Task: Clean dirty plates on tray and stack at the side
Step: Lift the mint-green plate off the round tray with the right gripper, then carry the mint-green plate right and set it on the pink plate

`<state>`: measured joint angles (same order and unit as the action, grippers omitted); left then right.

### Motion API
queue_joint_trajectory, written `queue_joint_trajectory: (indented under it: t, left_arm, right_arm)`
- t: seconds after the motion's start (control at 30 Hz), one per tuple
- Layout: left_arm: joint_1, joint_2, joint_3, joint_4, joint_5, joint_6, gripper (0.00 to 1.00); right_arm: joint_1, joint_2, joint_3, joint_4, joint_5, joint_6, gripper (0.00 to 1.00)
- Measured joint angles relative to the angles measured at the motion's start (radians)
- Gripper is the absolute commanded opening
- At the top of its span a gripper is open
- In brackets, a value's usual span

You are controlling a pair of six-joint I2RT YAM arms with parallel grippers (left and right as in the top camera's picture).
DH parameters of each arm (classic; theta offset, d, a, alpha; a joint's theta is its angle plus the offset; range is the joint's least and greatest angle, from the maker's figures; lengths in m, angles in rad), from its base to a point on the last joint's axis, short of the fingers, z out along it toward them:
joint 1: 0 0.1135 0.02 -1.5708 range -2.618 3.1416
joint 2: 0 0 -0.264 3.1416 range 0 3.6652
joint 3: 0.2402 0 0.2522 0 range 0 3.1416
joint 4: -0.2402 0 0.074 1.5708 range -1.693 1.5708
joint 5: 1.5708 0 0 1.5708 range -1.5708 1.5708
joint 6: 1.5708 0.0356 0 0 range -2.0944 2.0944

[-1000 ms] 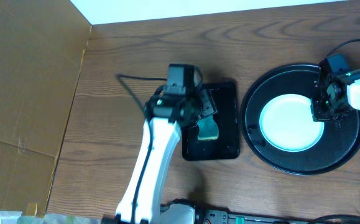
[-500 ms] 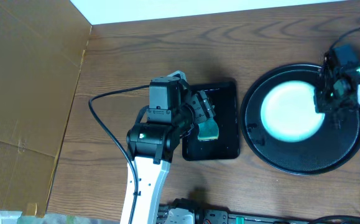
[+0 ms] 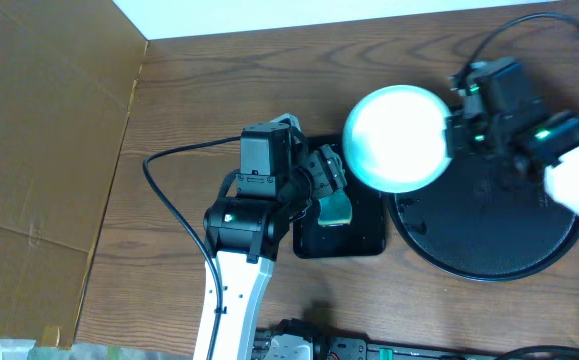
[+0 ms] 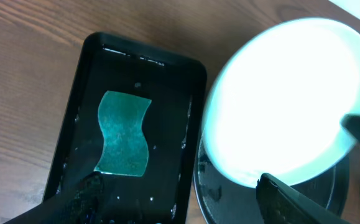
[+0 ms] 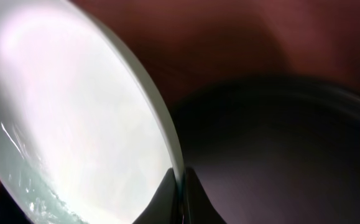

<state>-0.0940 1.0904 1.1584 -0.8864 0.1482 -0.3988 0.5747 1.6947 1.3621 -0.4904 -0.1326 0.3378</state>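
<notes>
My right gripper is shut on the rim of a pale mint plate and holds it in the air, over the gap between the large round black tray and the small tray. The plate fills the left side of the right wrist view, my fingers pinching its edge. It also shows in the left wrist view. My left gripper is open and empty over the green sponge. The round tray looks bare. No other plates are in view.
The small black rectangular tray holds the green sponge and looks wet. A brown cardboard wall stands at the left. A black cable loops beside my left arm.
My right gripper has lifted the plate off the round tray and carried it left and up toward the sponge tray. My left arm has stayed put since half a second ago.
</notes>
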Motion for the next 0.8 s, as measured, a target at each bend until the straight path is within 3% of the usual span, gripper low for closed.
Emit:
queue_joint_trajectory:
  t: [0.37,0.8]
  left_arm:
    - [0.0,0.0,0.0,0.0,0.0,0.0,0.79]
    - [0.0,0.0,0.0,-0.001,0.0,0.0,0.79]
  right_arm:
    - [0.248,0.031,0.0,0.278,0.278,-0.062,0.01]
    - [0.276,0.031,0.0,0.305,0.416,-0.191,0.01]
